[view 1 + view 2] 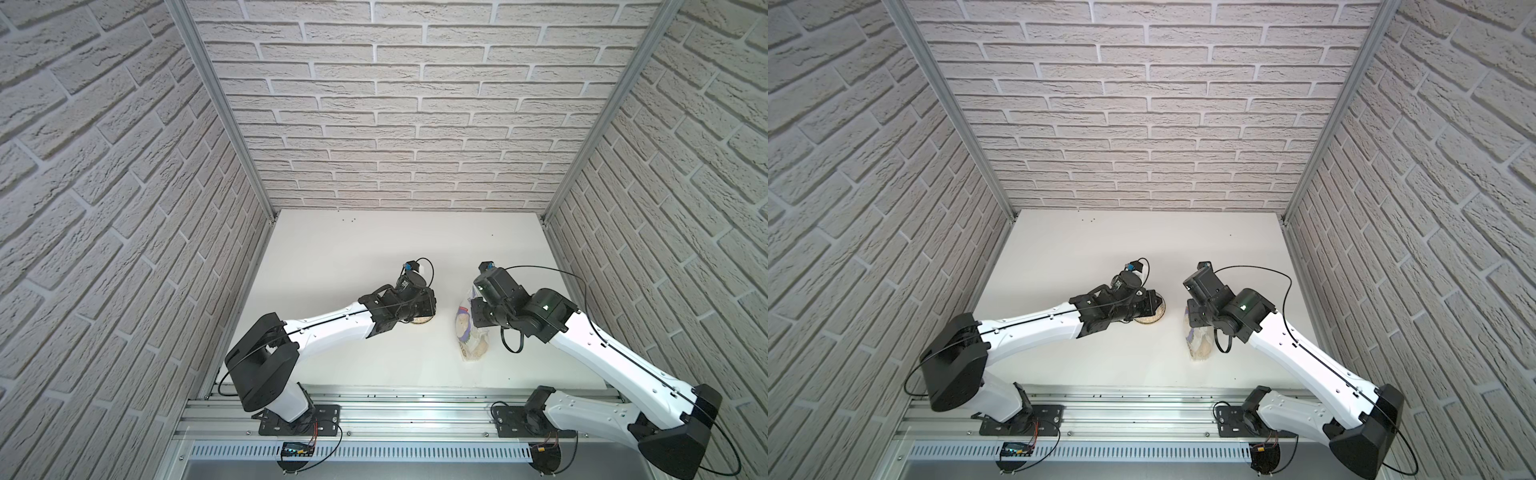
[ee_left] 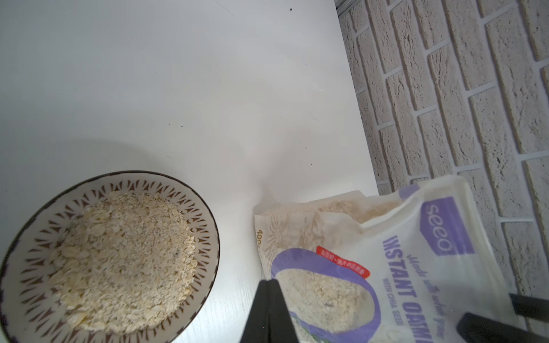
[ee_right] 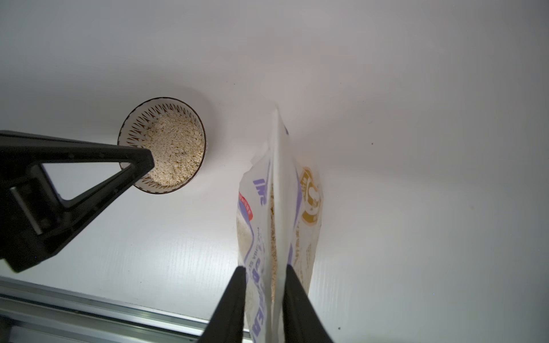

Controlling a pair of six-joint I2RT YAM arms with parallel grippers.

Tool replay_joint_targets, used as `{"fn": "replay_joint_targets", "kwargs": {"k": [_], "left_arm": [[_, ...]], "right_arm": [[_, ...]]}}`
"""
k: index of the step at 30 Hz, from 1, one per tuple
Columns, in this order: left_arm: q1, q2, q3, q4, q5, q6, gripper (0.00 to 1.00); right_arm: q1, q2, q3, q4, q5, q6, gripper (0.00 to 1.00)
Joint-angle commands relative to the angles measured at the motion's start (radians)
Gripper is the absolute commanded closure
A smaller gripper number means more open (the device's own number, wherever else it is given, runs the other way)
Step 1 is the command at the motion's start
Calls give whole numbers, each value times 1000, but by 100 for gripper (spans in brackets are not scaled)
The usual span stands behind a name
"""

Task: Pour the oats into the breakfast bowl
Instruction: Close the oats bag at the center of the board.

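Jaws of the right gripper [image 3: 264, 270] stand a little apart on either side of the top edge of the bag of oats [image 3: 279, 208], and whether they pinch it cannot be told; the left gripper [image 2: 269, 282] is closed on nothing. On the desk [image 2: 178, 89] the bag stands upright toward the right edge, apart from the breakfast bowl [image 2: 205, 237] nearer the middle, which already holds a heap of flakes [image 2: 124, 255]. Pouring looks done, so the right arm should spread fully and rise straight up, lest the soft bag snag and topple.
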Motion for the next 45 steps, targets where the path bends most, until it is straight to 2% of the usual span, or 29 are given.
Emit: {"fn": "replay_joint_targets", "kwargs": {"k": [1, 6, 8, 9, 10, 15, 19, 20, 23, 24, 29, 32, 36, 41, 45], "left_arm": [[-11, 18, 38, 41, 14, 4, 100], [-21, 36, 49, 40, 18, 2, 100], [-23, 39, 51, 41, 19, 1, 100], [-25, 40, 51, 41, 19, 1, 100], [-26, 42, 52, 43, 19, 1, 100], [-26, 42, 53, 44, 17, 0, 100], [-27, 38, 49, 44, 12, 1, 100], [-27, 37, 49, 43, 13, 1, 100], [-27, 34, 49, 44, 14, 3, 100], [-26, 32, 48, 43, 12, 3, 100], [-26, 24, 43, 38, 6, 4, 100], [-27, 16, 39, 34, -2, 6, 100], [-28, -2, 29, 32, -27, 18, 100], [-28, -36, 24, 12, -67, 61, 100], [-26, -75, 17, -7, -104, 93, 100]], "right_arm": [[-2, 37, 28, 27, 66, -1, 64], [-1, 83, 41, 17, 97, -7, 71], [-1, 92, 50, 13, 103, -11, 90], [-1, 95, 55, 9, 109, -8, 96], [-1, 86, 55, 13, 113, 0, 97], [0, 16, 16, 73, 101, 8, 97], [-4, 29, 18, 71, 106, -3, 96], [-6, 46, 26, 59, 114, -1, 88], [-9, 98, 55, 45, 124, -11, 74], [-10, 117, 64, 51, 124, -19, 73], [-18, 160, 86, 84, 123, -41, 79], [-23, 177, 99, 83, 114, -45, 96], [-24, 130, 67, 116, 135, -19, 97], [-39, 102, 58, 125, 102, -22, 96], [-51, 136, 62, 127, 103, -21, 74]]}}
